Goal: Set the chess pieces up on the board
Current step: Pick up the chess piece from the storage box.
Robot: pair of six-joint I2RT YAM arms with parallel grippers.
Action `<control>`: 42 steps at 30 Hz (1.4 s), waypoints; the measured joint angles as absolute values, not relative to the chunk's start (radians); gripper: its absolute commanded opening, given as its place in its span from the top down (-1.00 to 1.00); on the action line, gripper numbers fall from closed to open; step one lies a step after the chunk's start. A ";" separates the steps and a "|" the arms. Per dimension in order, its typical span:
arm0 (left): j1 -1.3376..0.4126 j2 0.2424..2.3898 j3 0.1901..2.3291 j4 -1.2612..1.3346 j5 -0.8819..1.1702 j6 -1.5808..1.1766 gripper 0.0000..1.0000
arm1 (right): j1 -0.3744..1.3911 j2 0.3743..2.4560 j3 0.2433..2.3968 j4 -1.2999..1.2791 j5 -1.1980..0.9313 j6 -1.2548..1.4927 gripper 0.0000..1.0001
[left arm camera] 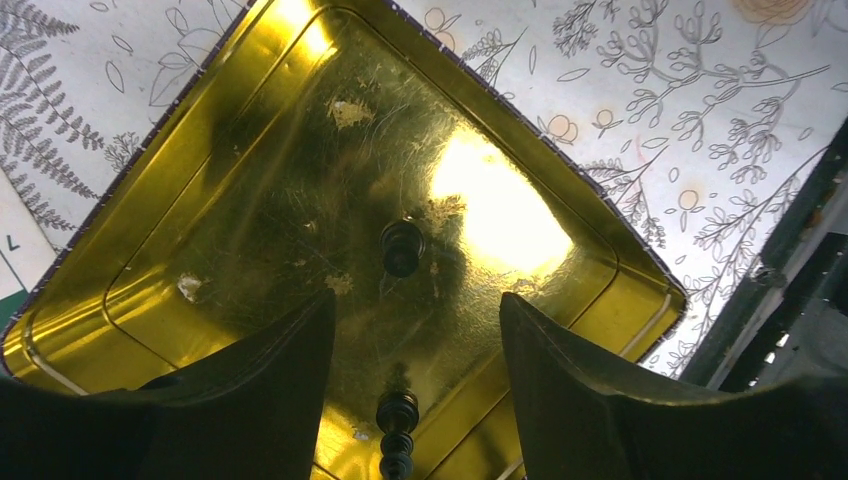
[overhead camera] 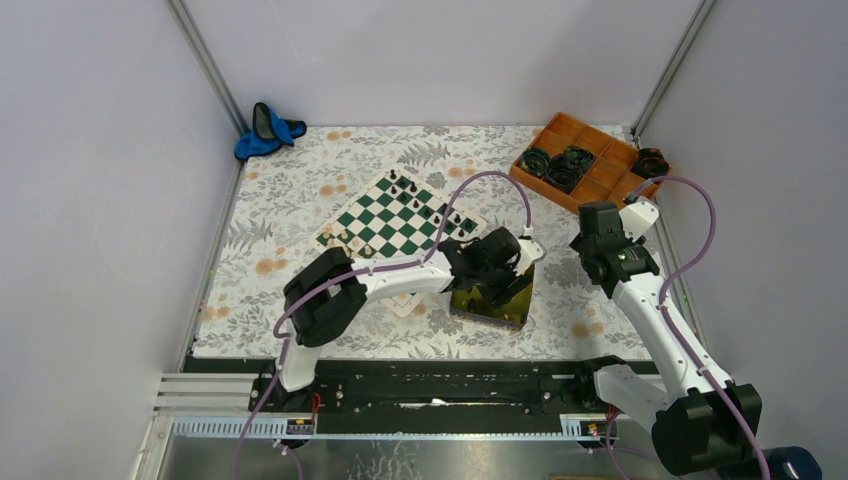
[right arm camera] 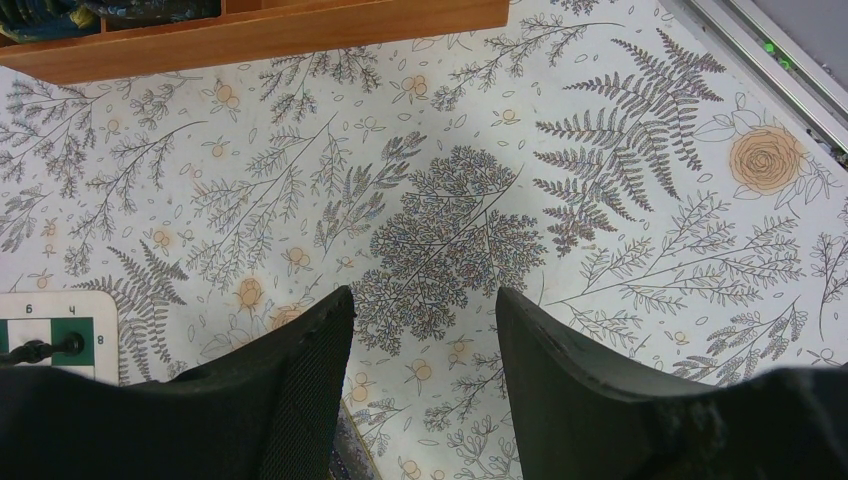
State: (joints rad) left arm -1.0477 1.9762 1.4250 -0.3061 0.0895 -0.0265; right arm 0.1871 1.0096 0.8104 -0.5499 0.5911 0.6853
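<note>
The left arm runs from its base at the lower left of the overhead view up to a bent elbow. Its forearm then lies out toward the centre, so the left gripper [overhead camera: 500, 262] hangs over the gold tin tray [overhead camera: 497, 300]. Its jaws are spread and grip nothing.

The right arm rises from the lower right corner, and the right gripper [overhead camera: 603, 238] points down at the bare floral tabletop [overhead camera: 300, 190]. Its jaws are also spread and empty. In its wrist view there is only patterned cloth between them.

The tin tray sits just below and to the right of the chessboard [overhead camera: 395, 220], close to the tabletop's near edge and its black rail. The orange compartment tray [overhead camera: 590, 160] fills the upper right corner and holds black coiled items [overhead camera: 565, 165]. The open cloth between it and the tin is where the right gripper stands. More free cloth lies left of the board, and a blue object [overhead camera: 265, 130] rests in the upper left corner.

The board sits near the centre, turned so that its corners point up, down, left and right in the frame. Chess pieces [overhead camera: 400, 185] stand in short groups along its upper edge, at its right corner and along its lower left edge.

In the left wrist view, a black piece [left arm camera: 402, 247] lies at the middle of the tin's floor. It is seen nearly end-on, so its axis cannot be told. A second black piece [left arm camera: 397, 440] is at the bottom edge between the jaws, touching neither, with its long axis running up and down the frame.

In the right wrist view, a dark piece [right arm camera: 45, 349] shows at the board's corner, stretched left to right.
</note>
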 measured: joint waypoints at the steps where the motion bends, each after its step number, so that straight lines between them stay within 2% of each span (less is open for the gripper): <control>1: -1.048 1.983 1.425 -0.306 0.086 -0.027 -0.35 | 0.187 1.010 0.810 -0.550 0.591 0.685 -0.23; 11: -1.048 2.018 1.425 -0.275 0.035 -0.028 -0.23 | 0.187 1.010 0.810 -0.550 0.590 0.682 -0.23; 14: -1.048 2.024 1.425 -0.260 0.027 -0.032 -0.05 | 0.187 1.010 0.810 -0.549 0.590 0.679 -0.22; 27: -1.048 2.048 1.458 -0.236 -0.005 -0.043 0.34 | 0.187 1.019 0.810 -0.548 0.590 0.678 -0.22; 39: -1.048 2.054 1.462 -0.233 -0.007 -0.045 0.37 | 0.187 1.032 0.810 -0.547 0.586 0.678 -0.22; 42: -1.048 2.054 1.462 -0.233 -0.007 -0.046 0.46 | 0.187 1.032 0.810 -0.546 0.585 0.678 -0.23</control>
State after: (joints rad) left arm -1.0485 2.0541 1.4616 -0.2325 -0.0067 -0.0463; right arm 0.1867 1.0317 0.8104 -0.5465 0.5850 0.6777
